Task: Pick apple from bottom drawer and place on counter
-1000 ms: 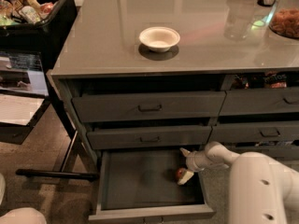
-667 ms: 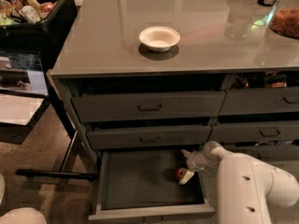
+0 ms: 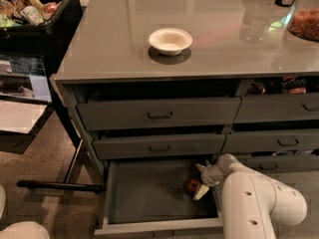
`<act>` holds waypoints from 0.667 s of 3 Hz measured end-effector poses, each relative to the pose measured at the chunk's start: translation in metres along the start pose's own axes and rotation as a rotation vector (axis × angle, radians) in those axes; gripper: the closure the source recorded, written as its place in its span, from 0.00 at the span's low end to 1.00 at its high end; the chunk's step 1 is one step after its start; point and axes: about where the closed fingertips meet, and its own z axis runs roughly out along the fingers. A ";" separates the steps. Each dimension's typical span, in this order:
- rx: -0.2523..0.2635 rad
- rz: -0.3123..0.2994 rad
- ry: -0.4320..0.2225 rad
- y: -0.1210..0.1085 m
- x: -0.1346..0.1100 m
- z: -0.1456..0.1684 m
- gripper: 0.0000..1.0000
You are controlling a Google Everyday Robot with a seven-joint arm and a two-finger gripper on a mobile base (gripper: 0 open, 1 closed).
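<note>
Apple (image 3: 192, 185) sits inside the bottom drawer (image 3: 149, 193), near the right side and toward the back. It is small, round and red. The drawer is pulled out, and its dark flat floor shows. The gripper (image 3: 198, 182) is down in the drawer too, right by the apple. Its two fingers are spread apart, one a bit behind the apple and one a bit in front of it. The apple is in the gap or just at its edge, and I cannot tell if a finger touches it. The big white arm (image 3: 259, 203) comes in from the bottom right and bends over the drawer's right side. Above the open drawer there are two shut drawers, an upper drawer (image 3: 159, 114) and a middle drawer (image 3: 159, 147), each with a small handle. The counter (image 3: 109, 44) on top is grey and shiny. A white bowl (image 3: 170, 40) stands on it, near the middle, well apart from the apple. A black bin (image 3: 50, 24) full of groceries stands to the left of the cabinet.
</note>
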 end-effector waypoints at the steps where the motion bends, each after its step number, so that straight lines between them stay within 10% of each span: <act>1: -0.036 0.008 -0.027 0.006 0.003 0.019 0.00; 2: -0.049 -0.002 -0.047 0.010 -0.001 0.027 0.18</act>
